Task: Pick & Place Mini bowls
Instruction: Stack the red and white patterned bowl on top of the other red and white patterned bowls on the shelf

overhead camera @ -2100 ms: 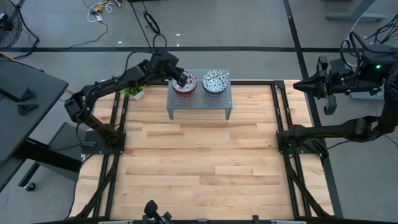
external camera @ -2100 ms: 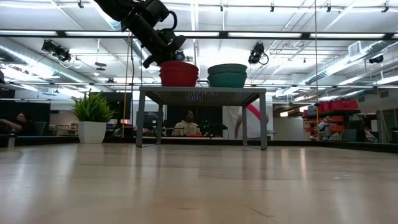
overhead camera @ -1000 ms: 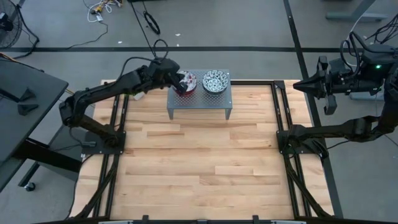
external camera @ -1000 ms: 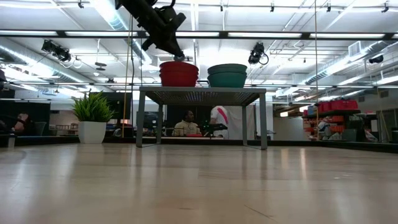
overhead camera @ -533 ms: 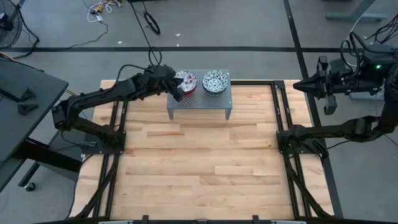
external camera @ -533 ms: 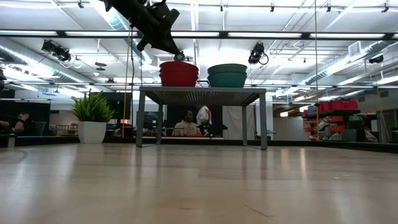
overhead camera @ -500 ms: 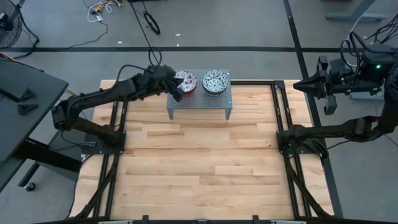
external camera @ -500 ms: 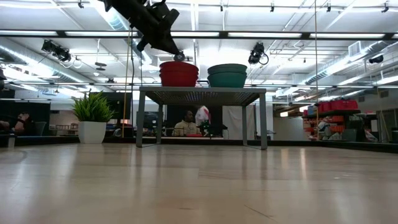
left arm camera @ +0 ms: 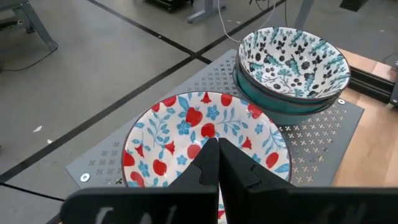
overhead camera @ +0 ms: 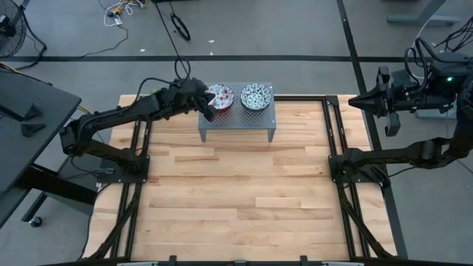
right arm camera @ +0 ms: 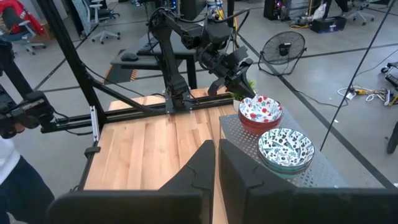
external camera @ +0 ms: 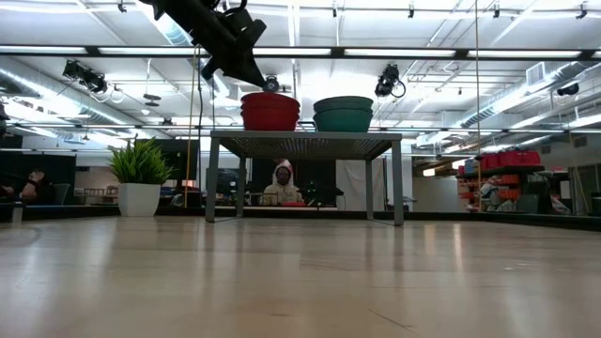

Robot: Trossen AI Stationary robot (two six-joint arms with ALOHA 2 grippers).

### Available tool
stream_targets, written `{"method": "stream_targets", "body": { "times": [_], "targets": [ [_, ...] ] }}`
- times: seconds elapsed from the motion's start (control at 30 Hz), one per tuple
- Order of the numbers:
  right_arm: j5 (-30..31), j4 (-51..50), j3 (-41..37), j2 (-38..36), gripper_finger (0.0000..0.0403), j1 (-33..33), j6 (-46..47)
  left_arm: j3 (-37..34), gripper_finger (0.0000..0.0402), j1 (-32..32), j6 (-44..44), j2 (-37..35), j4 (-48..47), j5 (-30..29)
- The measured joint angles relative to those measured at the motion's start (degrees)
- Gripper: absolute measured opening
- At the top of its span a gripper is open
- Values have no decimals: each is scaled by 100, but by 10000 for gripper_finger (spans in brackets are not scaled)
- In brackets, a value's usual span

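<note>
Two stacks of mini bowls stand side by side on a grey perforated stand [overhead camera: 236, 122] at the table's far edge: red-patterned bowls [overhead camera: 221, 96] on the left, green-teal bowls [overhead camera: 255, 97] on the right. In the low view the red stack [external camera: 270, 111] and teal stack [external camera: 343, 114] rest on the stand's top. My left gripper [overhead camera: 210, 111] is shut and hovers just off the red stack's near-left rim, slightly above it [external camera: 259, 81], touching nothing. Its wrist view looks down into the top red bowl [left arm camera: 186, 124]. My right gripper [overhead camera: 355, 101] waits shut, raised beyond the table's right edge.
A potted plant [external camera: 139, 174] stands beyond the stand's left end. Black frame rails [overhead camera: 334, 133] run along both table sides. The wooden tabletop [overhead camera: 236, 192] stretches in front of the stand. People show in the room behind [external camera: 282, 180] and one at the right wrist view's edge [right arm camera: 12, 162].
My left gripper has drawn back from above the top red bowl toward the table's near edge, staying shut. The red stack has stayed in place on the stand.
</note>
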Motion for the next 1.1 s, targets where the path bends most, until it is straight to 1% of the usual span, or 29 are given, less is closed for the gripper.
{"method": "stream_targets", "body": {
  "times": [1.1],
  "targets": [
    [-1,1,0,1,25,1,0,1,0,4,61,-24,-427,-44]
  ]
}}
